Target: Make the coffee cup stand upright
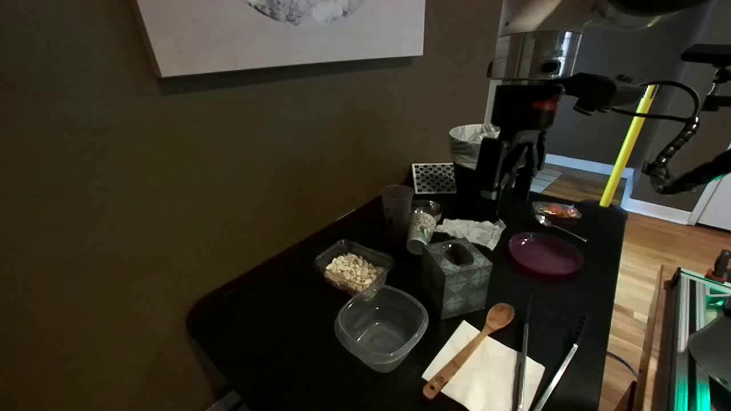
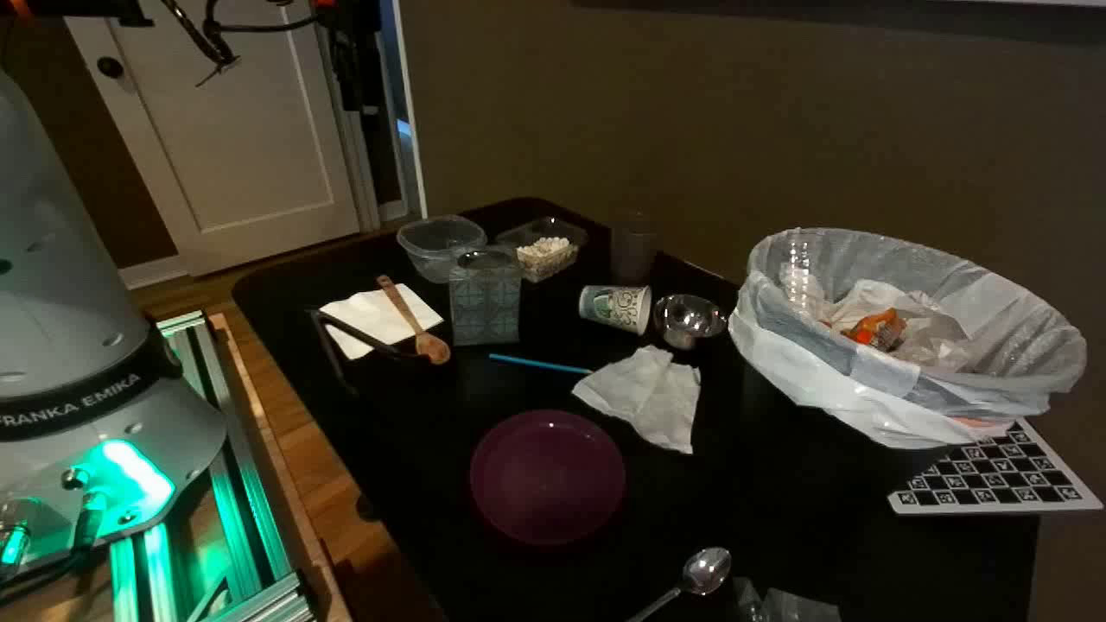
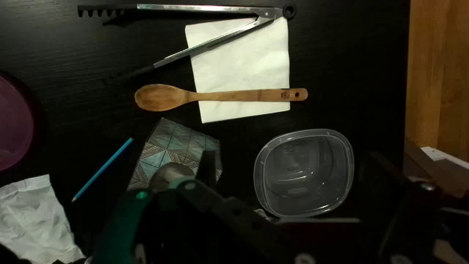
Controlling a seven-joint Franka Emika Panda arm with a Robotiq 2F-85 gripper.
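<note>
The coffee cup is a small white paper cup with a green print. It lies on its side on the dark table in both exterior views [image 1: 421, 231] [image 2: 615, 308], beside a shiny metal bowl [image 2: 689, 320], its rim toward the bowl. In the wrist view the cup does not show. My gripper is raised above the table in both exterior views [image 1: 508, 188] [image 2: 361, 99], apart from the cup. In the wrist view the gripper [image 3: 292, 157] has its dark fingers wide apart with nothing held between them; the clear tub [image 3: 304, 176] on the table below shows between them.
A tissue box [image 1: 457, 277] stands close to the cup. A dark grey tumbler [image 2: 633, 246] and a tub of pale pieces [image 1: 354, 268] are near it. A crumpled napkin [image 2: 644, 393], purple plate [image 2: 547, 477], lined bin [image 2: 907, 380], wooden spoon [image 3: 220, 96] and tongs [image 3: 205, 8] are around.
</note>
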